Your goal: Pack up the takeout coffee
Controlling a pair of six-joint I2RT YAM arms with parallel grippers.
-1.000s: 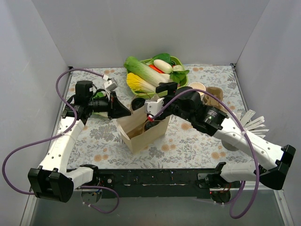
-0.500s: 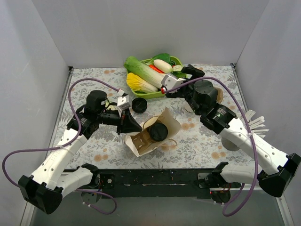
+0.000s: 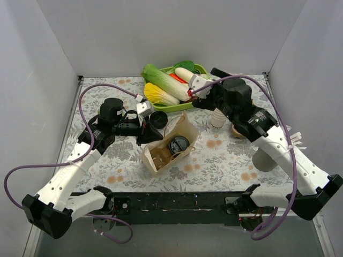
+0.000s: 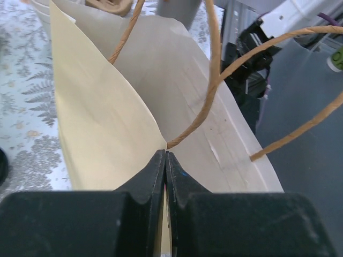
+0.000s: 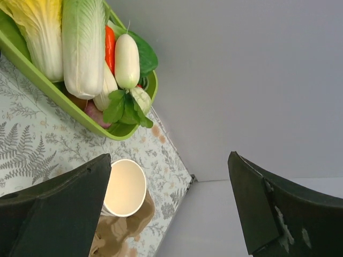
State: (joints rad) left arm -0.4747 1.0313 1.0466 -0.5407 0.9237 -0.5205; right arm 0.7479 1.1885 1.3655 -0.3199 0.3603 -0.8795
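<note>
The takeout coffee (image 3: 178, 144) sits inside the open cream paper bag (image 3: 186, 127) at the table's middle; only its round black lid shows. My left gripper (image 3: 154, 135) is shut on the bag's left rim, and in the left wrist view (image 4: 165, 156) its black jaws pinch the paper edge (image 4: 107, 123). My right gripper (image 3: 205, 89) is open and empty, raised at the back right, apart from the bag. In the right wrist view (image 5: 171, 206) its fingers (image 5: 59, 206) stand wide apart above the stack of lidless cream cups (image 5: 124, 187).
A green tray of vegetables (image 3: 199, 69) stands at the back. A loose black lid (image 3: 158, 119) lies behind the bag. The cup stack (image 3: 217, 118) and a brown cardboard carrier (image 3: 241, 127) stand right of it. A grey cylinder (image 3: 262, 158) and white sticks (image 3: 293, 140) are at the right.
My right gripper has risen to the back right, leaving the coffee inside. The bag is still open. My left gripper kept hold of the rim.
</note>
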